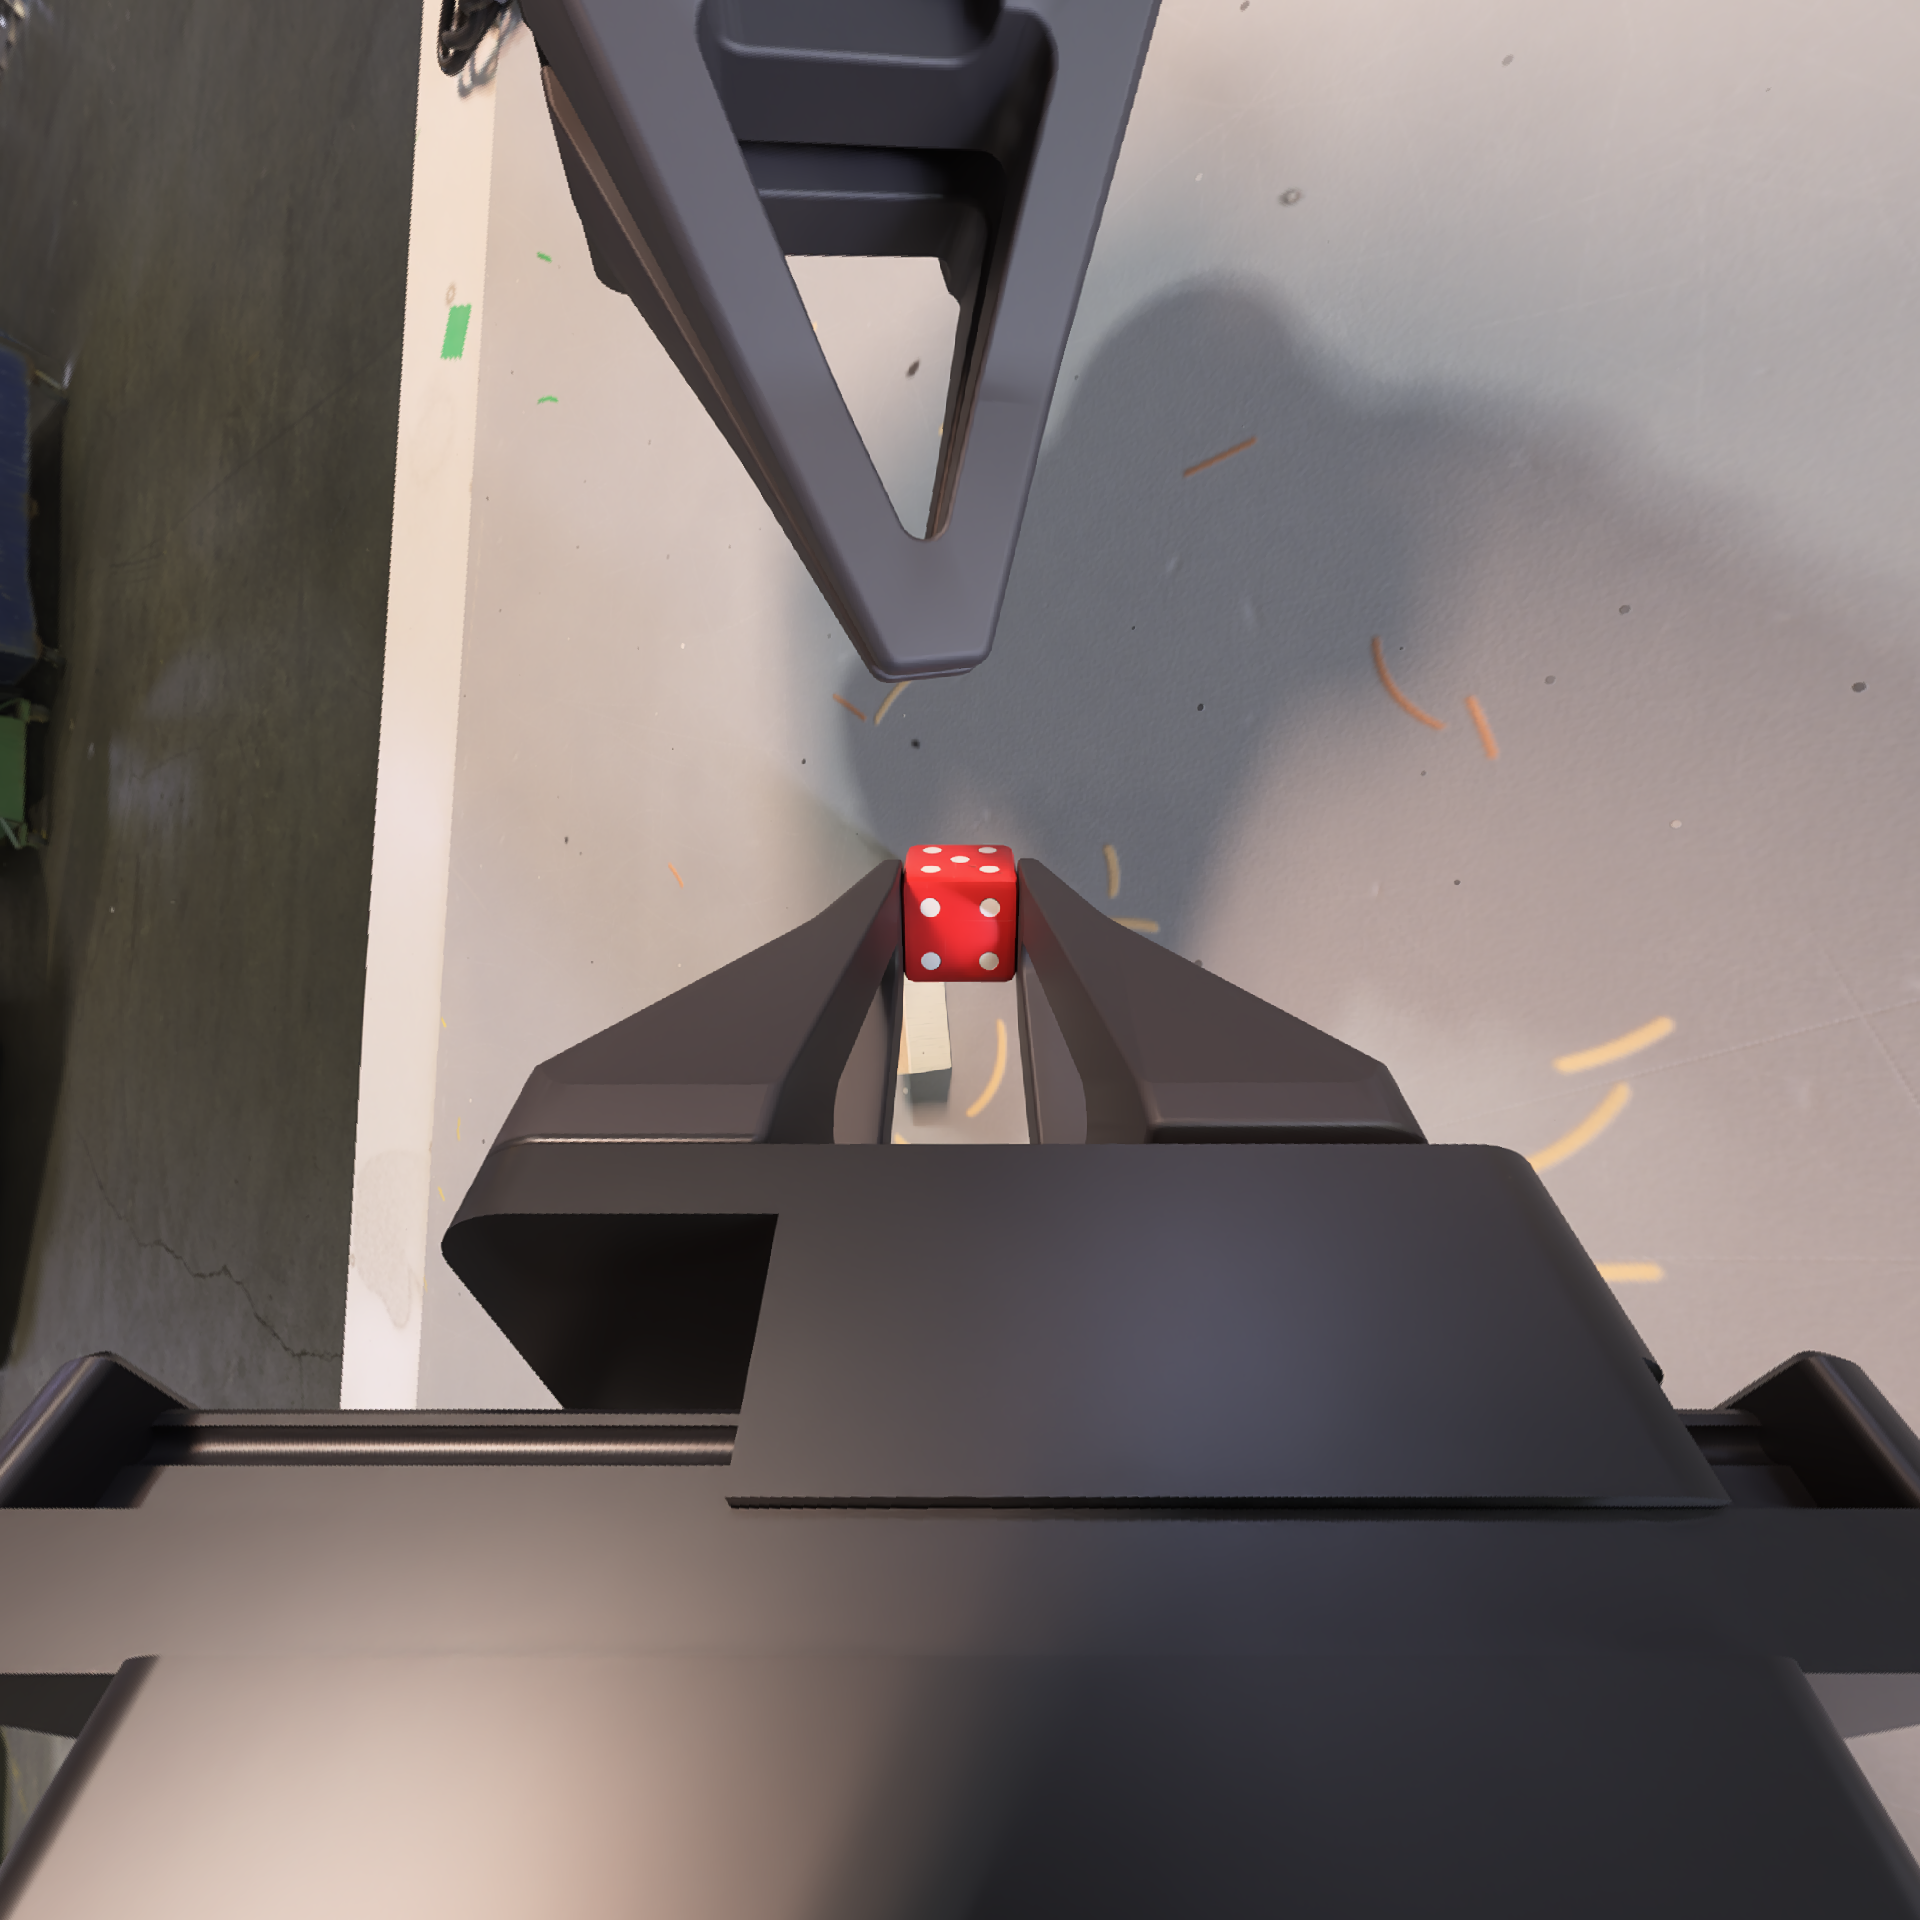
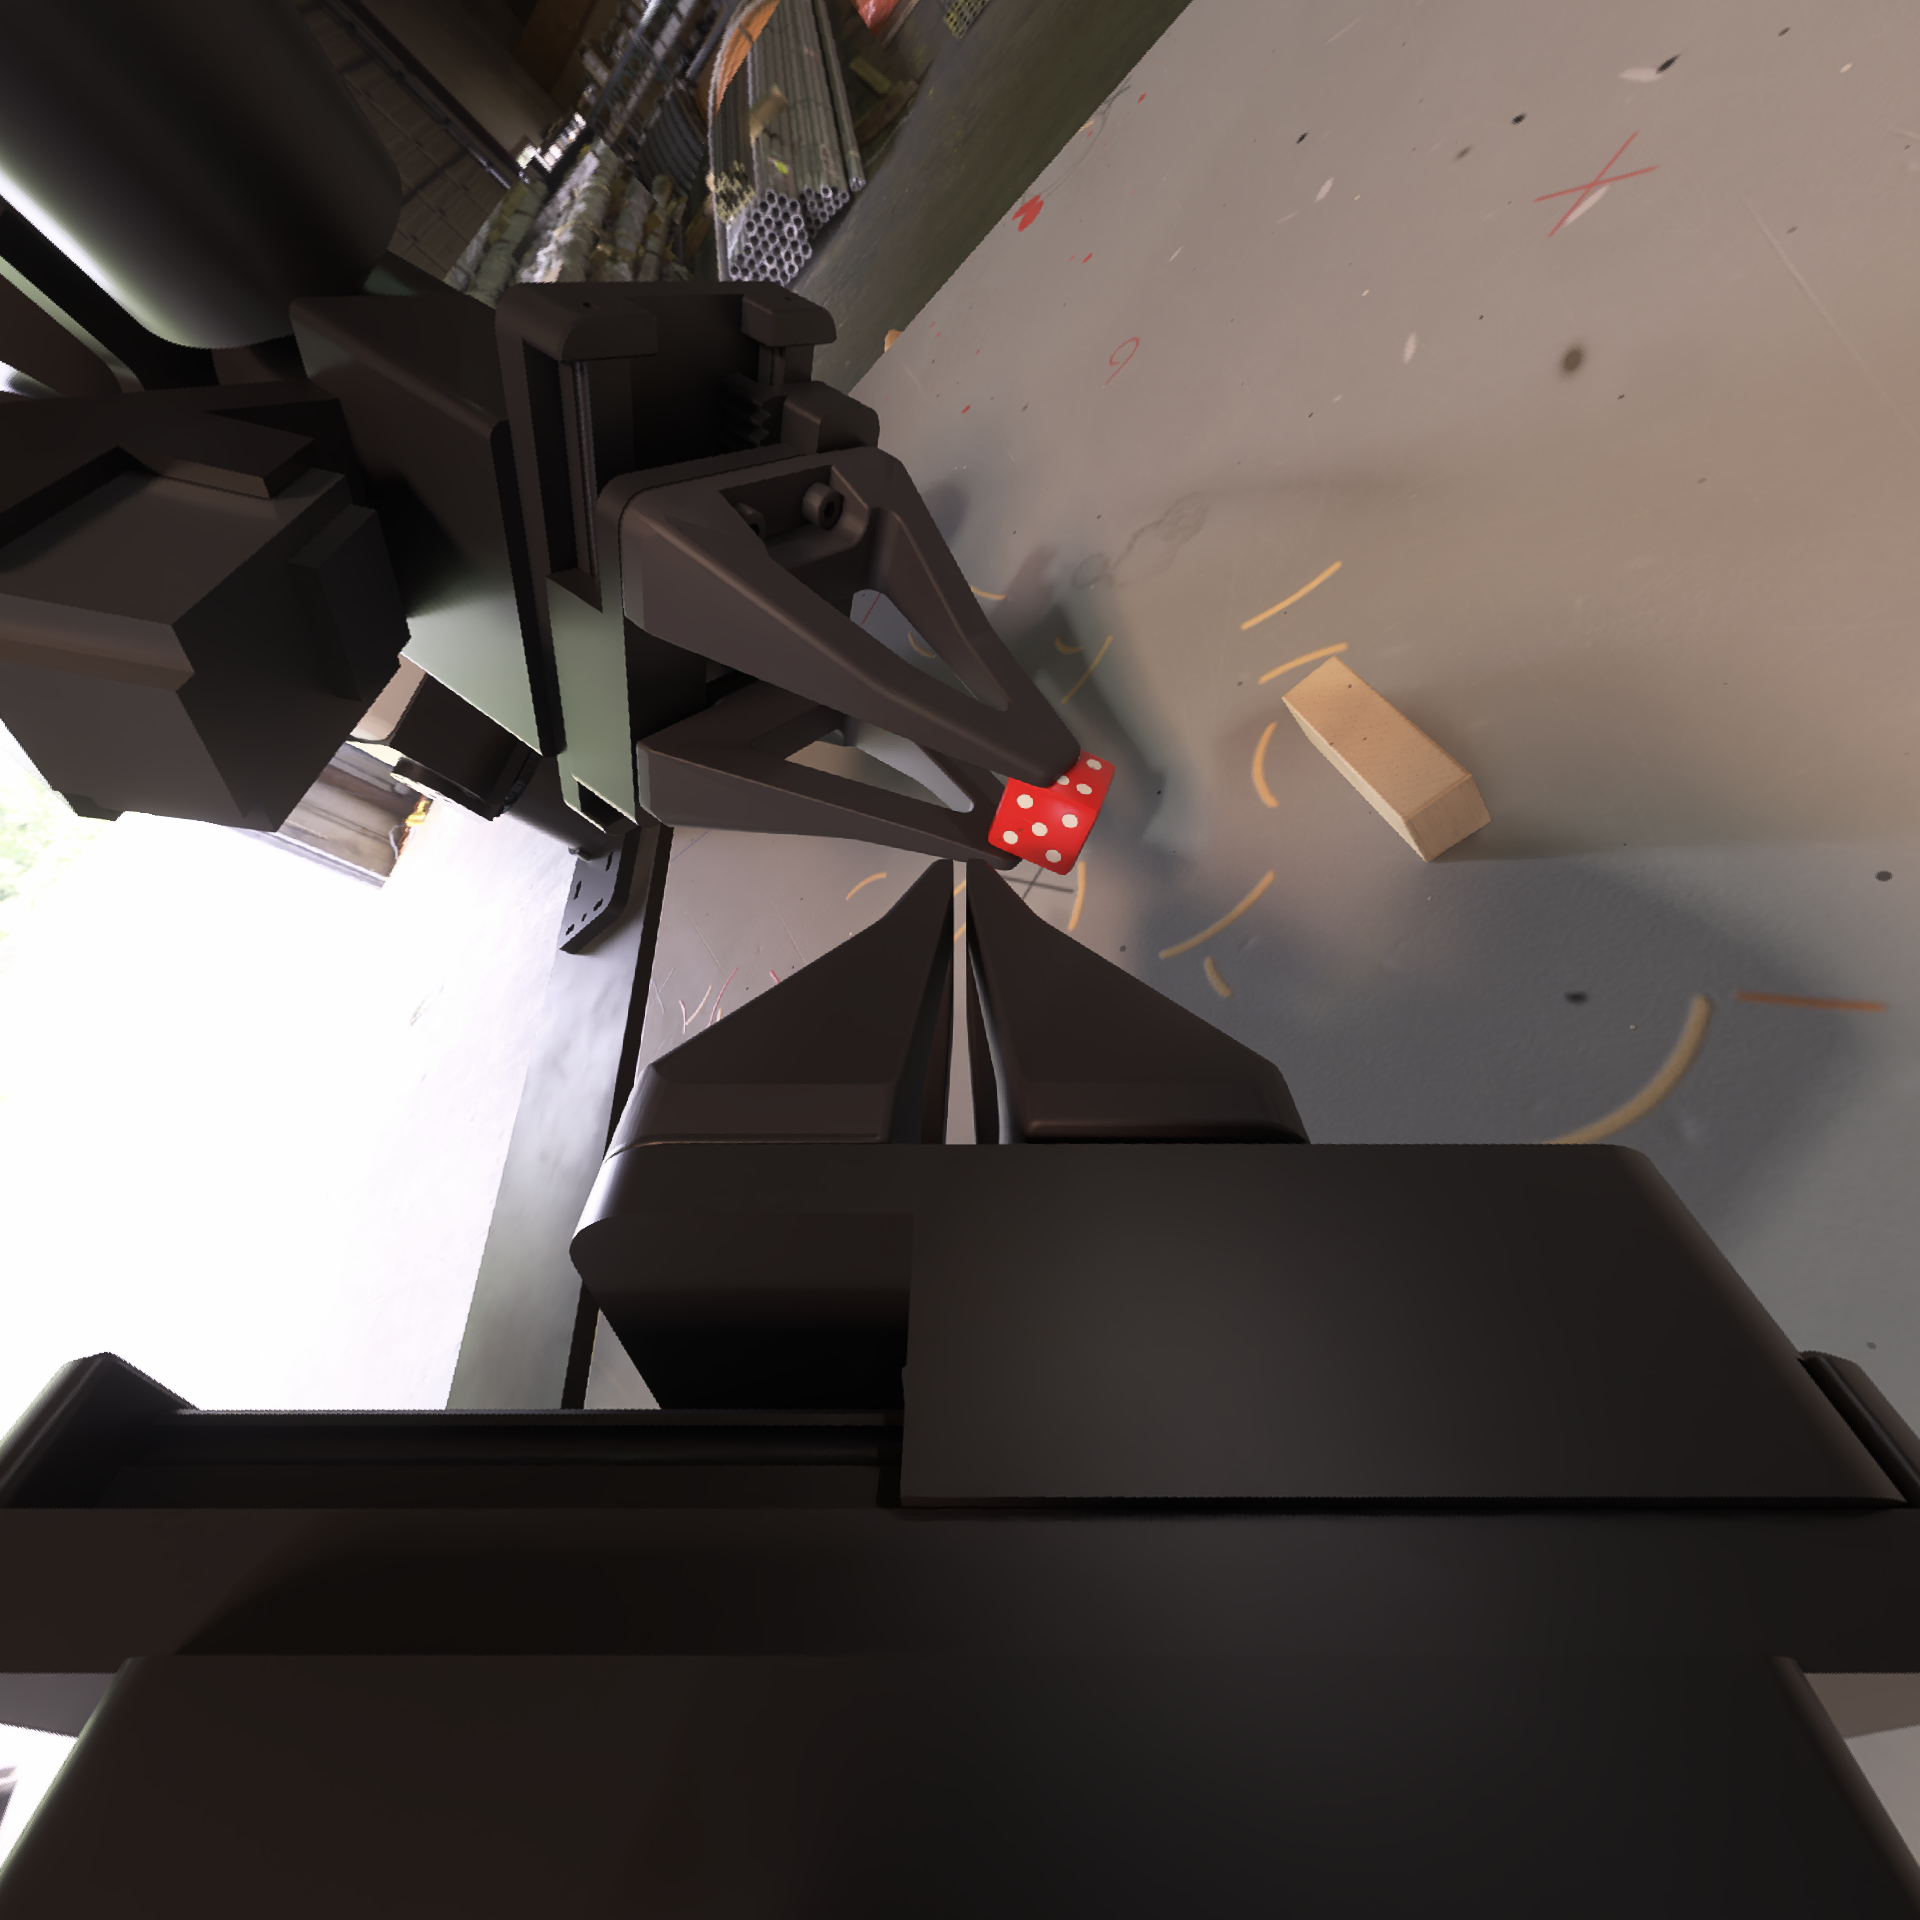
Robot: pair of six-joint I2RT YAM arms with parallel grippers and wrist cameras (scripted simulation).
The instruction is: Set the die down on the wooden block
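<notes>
In the left wrist view, dark floor lies at the left edge, then the pale, scuffed table (image 1: 1558, 416). At centre the left gripper (image 1: 959, 914) has its jaws closed onto the red die (image 1: 959, 914), one fingertip against each side, holding it clear of the table. A sliver of the wooden block (image 1: 925, 1039) shows between the fingers, behind the die.

In the right wrist view, the left gripper (image 2: 1039, 810) reaches in from the left, pinching the die (image 2: 1049, 816). Below it, the right gripper (image 2: 961, 883) has its jaws nearly together, holding nothing. Further right, the wooden block (image 2: 1387, 758) lies flat on the table (image 2: 1558, 364), apart from the die.
</notes>
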